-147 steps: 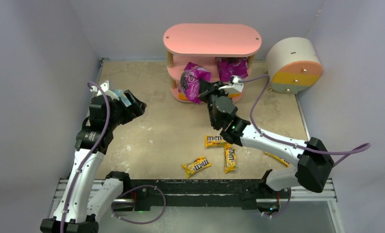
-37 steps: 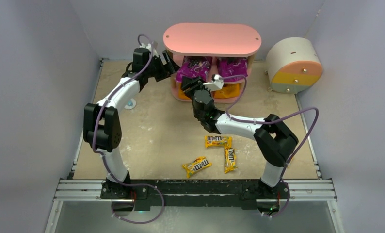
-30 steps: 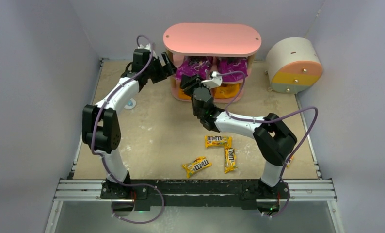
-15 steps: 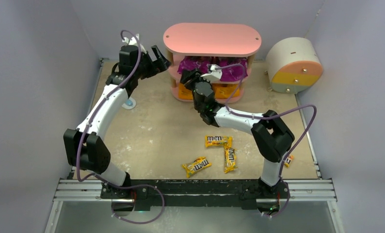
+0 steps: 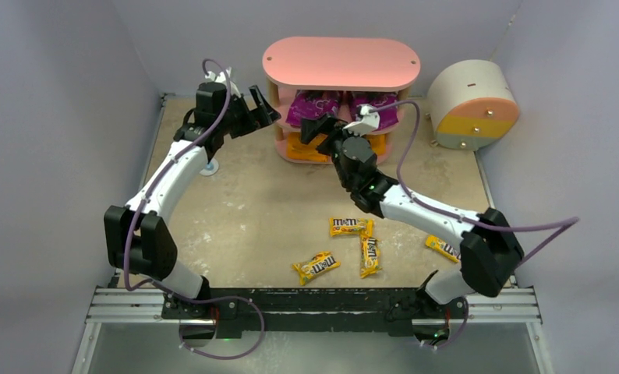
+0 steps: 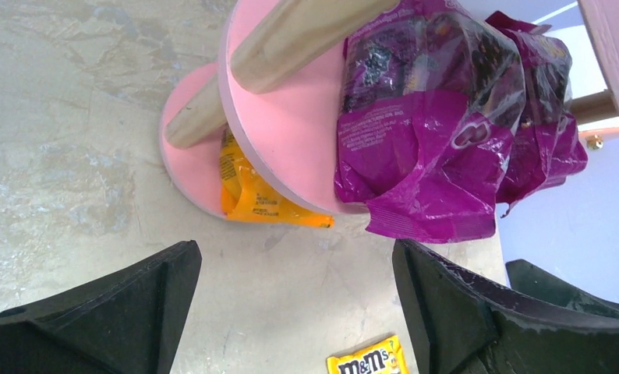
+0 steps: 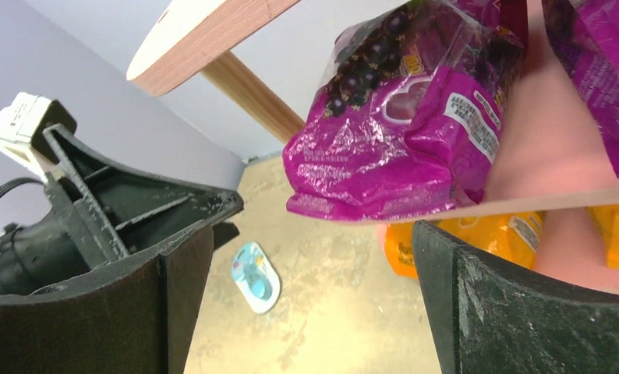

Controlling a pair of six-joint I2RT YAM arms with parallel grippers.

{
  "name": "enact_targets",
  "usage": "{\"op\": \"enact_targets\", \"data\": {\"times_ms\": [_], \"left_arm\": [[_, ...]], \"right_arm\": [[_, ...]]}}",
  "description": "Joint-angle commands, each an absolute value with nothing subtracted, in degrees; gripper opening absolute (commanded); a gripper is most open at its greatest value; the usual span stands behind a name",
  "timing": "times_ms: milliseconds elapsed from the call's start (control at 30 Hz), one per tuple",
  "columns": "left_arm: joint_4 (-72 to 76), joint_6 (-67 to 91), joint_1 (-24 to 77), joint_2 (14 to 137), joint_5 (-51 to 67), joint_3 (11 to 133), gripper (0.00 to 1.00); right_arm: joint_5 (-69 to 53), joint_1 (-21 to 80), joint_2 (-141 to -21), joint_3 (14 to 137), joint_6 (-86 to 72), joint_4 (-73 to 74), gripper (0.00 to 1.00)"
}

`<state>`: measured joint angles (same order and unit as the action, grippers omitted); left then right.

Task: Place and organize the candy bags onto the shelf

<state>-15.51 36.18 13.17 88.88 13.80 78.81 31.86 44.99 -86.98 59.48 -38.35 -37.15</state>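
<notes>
Table [image 5: 252, 202]: 4 pkts [image 5: 351, 227]; shelf [image 5: 341, 62]: 2 purple bags [image 5: 313, 107]

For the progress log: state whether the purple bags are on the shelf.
On it: both purple bags lie on the middle board of the shelf.

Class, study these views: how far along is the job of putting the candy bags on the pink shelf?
Done: two purple bags sit on the middle tier of the shelf, and two orange bags on its bottom tier. In hand: nothing; the left hand and right hand hover open and empty by the shelf. Left: four yellow M&M's packets lie on the table, not yet shelved.
</notes>
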Motion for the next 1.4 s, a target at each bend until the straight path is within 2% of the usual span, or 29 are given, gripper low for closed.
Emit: {"op": "enact_targets", "data": {"times_ms": [0, 233, 467, 567, 667, 800, 967, 1167, 1367], "left_arm": [[-12.26, 35.70, 13.36, 86.38, 16.79, 77.94, 0.99], [-8.63, 37.45, 13.49, 89.82, 19.17, 78.72, 0.99], [-2.06, 42.29, 14.03, 95.12, 22.80, 81.24, 0.80], [1.70, 44.28, 14.52, 97.42, 24.05, 82.47, 0.69], [3.02, 45.55, 14.99, 99.32, 25.24, 83.79, 0.65], [3.24, 45.76, 15.38, 99.17, 25.30, 83.90, 0.63], [1.88, 43.51, 15.38, 96.69, 21.96, 83.11, 0.60], [4.43, 43.15, 15.38, 96.91, 24.27, 83.58, 0.60], [5.47, 43.10, 15.42, 98.11, 25.75, 84.54, 0.61]], "right_arm": [[28.87, 44.93, -79.73, 56.99, -39.10, -23.26, 0.98], [32.73, 44.88, -64.36, 47.65, -42.52, -9.33, 0.98], [33.45, 44.84, -52.85, 41.31, -37.33, -5.40, 0.98], [31.93, 44.83, -51.32, 39.53, -34.16, -10.63, 0.97], [30.40, 44.83, -54.01, 42.20, -33.61, -14.53, 0.91], [30.64, 44.59, -64.09, 51.15, -34.35, -15.37, 0.90], [32.78, 42.91, -75.82, 62.22, -34.31, -15.98, 0.84], [36.21, 40.32, -83.37, 66.81, -33.20, -20.95, 0.67], [32.85, 38.09, -87.78, 69.22, -33.45, -20.77, 0.56]]}}
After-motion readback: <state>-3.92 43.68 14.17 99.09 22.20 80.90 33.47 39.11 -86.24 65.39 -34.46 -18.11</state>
